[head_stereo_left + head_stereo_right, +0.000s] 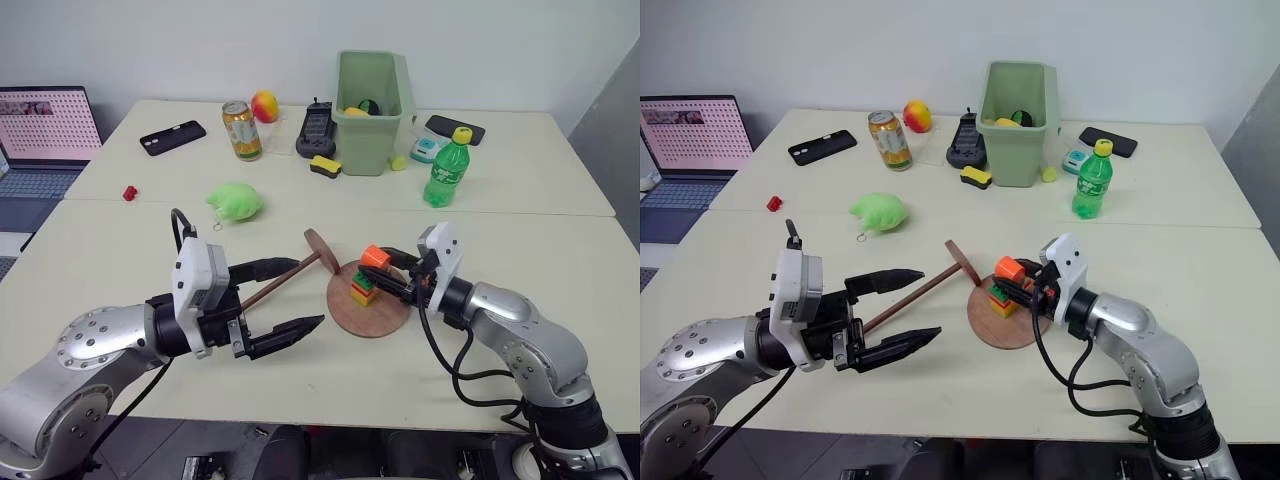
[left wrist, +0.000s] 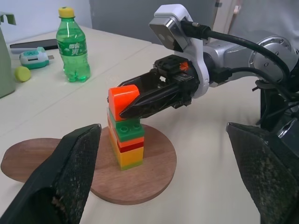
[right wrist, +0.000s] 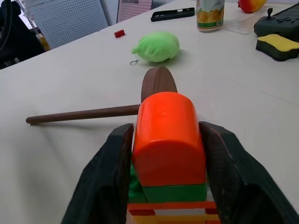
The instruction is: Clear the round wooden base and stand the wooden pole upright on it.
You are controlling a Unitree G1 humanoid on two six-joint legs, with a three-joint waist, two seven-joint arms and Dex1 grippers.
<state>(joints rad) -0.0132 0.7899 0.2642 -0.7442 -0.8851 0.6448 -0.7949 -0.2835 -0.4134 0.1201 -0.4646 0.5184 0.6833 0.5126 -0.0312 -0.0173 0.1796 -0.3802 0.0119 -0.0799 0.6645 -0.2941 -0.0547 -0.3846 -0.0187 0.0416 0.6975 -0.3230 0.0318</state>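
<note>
Your right gripper (image 3: 167, 154) clamps the block tower's (image 2: 125, 135) orange cap at frame centre; your left gripper (image 1: 290, 298) gapes lower left

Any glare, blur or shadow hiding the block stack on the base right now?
Left eye view: even light, the block stack and round wooden base clear, soft shadow only. Left wrist view: the near fingers blurred, stack sharp. Right wrist view: the right end effector on the orange block, slightly soft up close; no glare.
</note>
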